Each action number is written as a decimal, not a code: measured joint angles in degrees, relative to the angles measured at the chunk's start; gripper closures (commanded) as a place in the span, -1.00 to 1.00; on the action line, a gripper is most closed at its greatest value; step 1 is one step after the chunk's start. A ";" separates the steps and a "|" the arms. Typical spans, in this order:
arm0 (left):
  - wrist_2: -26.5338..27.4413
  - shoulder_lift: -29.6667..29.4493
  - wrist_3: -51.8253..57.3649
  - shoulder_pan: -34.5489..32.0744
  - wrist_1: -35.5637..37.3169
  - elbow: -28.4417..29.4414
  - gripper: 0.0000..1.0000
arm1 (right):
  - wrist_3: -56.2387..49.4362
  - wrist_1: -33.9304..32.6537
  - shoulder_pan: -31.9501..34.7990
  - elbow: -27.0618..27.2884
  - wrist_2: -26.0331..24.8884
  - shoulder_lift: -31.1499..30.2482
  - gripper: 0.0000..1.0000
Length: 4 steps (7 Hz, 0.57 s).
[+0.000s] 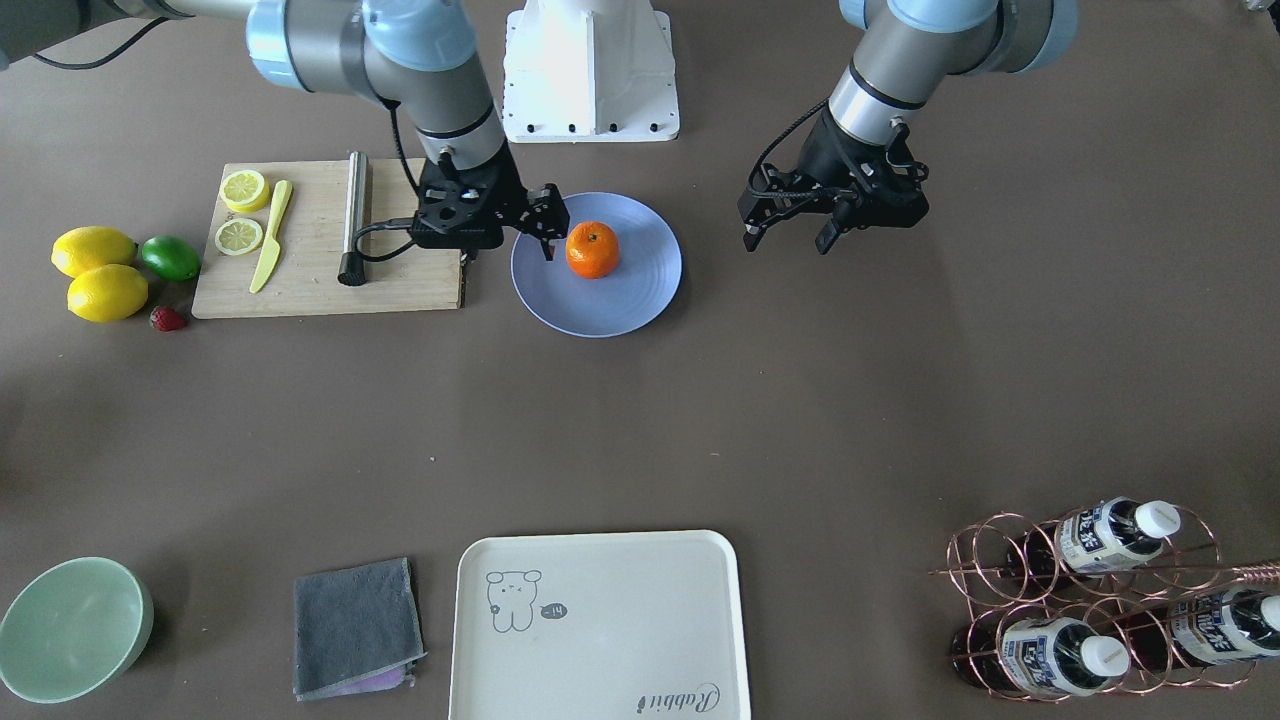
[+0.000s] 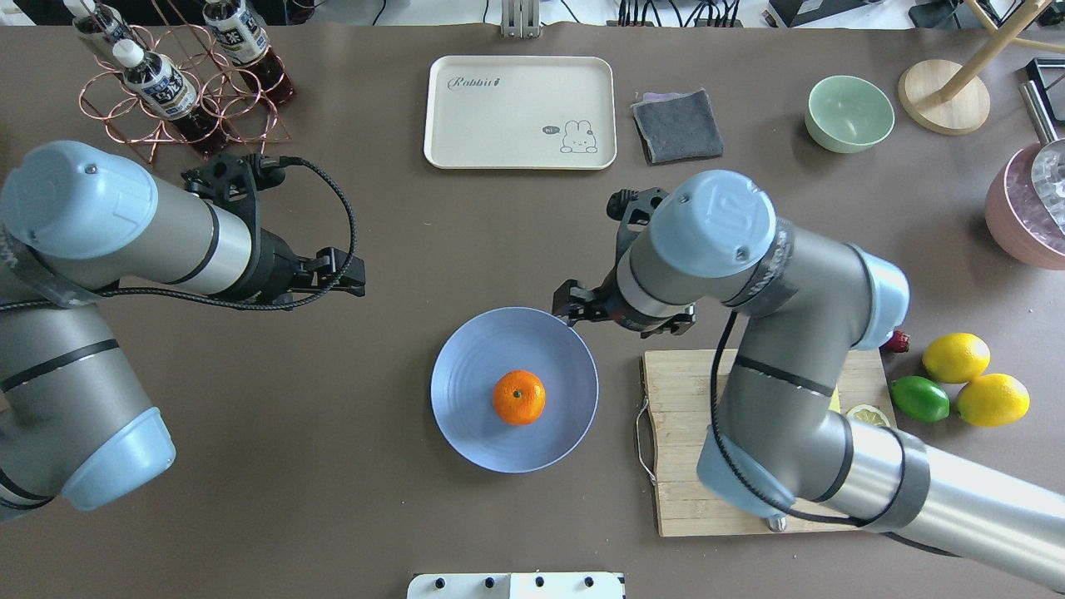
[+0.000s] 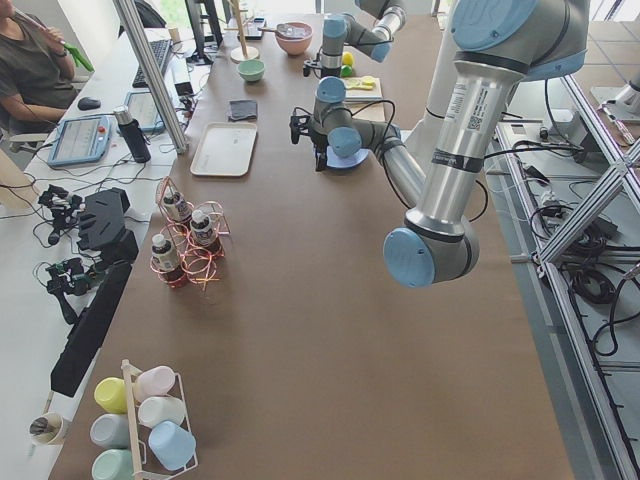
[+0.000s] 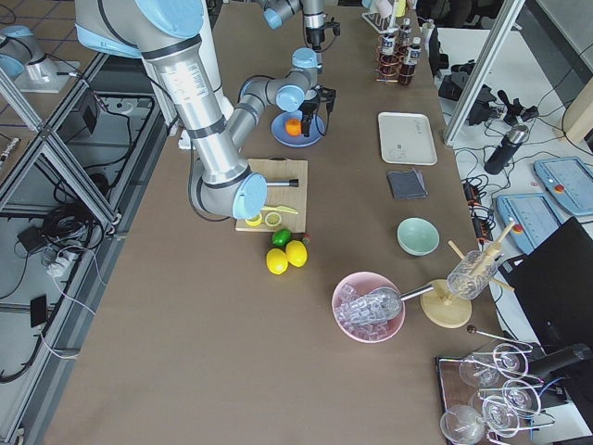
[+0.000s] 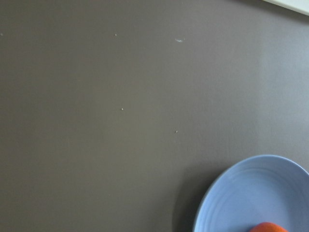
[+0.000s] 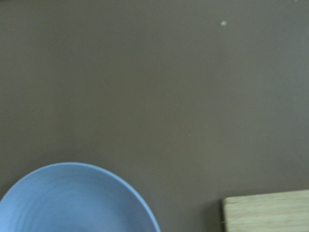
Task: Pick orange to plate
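Risk, as I am judging it: the orange (image 1: pixel 592 250) is resting loose on the plate (image 1: pixel 640 300). It is round, and the plate is shallow. The right gripper (image 1: pixel 510 245) is hanging well above the plate's rim, and its inner finger (image 1: pixel 547 225) is looking very close to the fruit in the front view. Only a much lower sideways sweep could clip the orange and send it rolling onto the table (image 1: pixel 700 420). A finger catching the rim could also drag or tip the plate. A straight lift looks like the safer exit.

The right gripper's jaws are standing spread, with nothing between them. The left gripper (image 1: pixel 788 235) is hovering over bare table well to the left of the plate. It too is spread and is carrying nothing.

Position: the orange is sitting near the plate's middle, stem dimple up, and is touching only the plate. From overhead, the right gripper is hanging over the plate's far-right rim, so the fruit is lying to its near left. The cutting board (image 1: pixel 320 290) is lying just right of the plate.

The placement is looking done.
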 measured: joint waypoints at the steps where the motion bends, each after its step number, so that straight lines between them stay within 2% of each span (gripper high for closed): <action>1: -2.26 0.22 7.52 -5.07 7.09 -1.96 -0.94 | -9.87 -0.17 6.85 1.81 4.79 -5.25 -1.00; 2: -3.92 1.42 16.40 -10.33 14.02 -4.27 -0.94 | -21.69 -0.22 14.19 2.34 9.24 -10.74 -1.00; 4: -8.69 8.74 35.59 -21.98 20.04 -7.02 -0.94 | -51.45 -0.39 33.11 -0.37 18.94 -22.93 -1.00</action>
